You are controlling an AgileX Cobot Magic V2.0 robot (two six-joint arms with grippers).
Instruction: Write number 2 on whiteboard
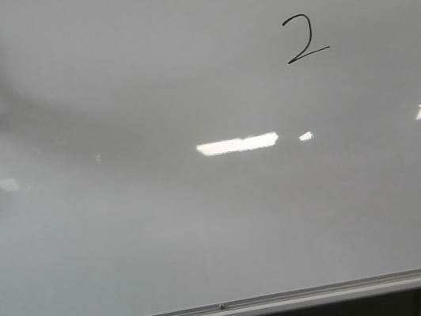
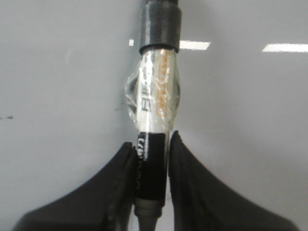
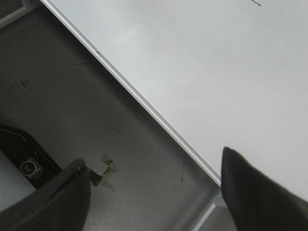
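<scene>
On whiteboard (image 1: 206,231), number 2 (image 1: 304,38) well right of left pincer (image 2: 151,159), marker (image 2: 156,96) gripped

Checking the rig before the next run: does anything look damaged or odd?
The marker in the left gripper is wrapped in crinkled clear tape around its middle, like a makeshift repair. The 2 looks clean.
</scene>
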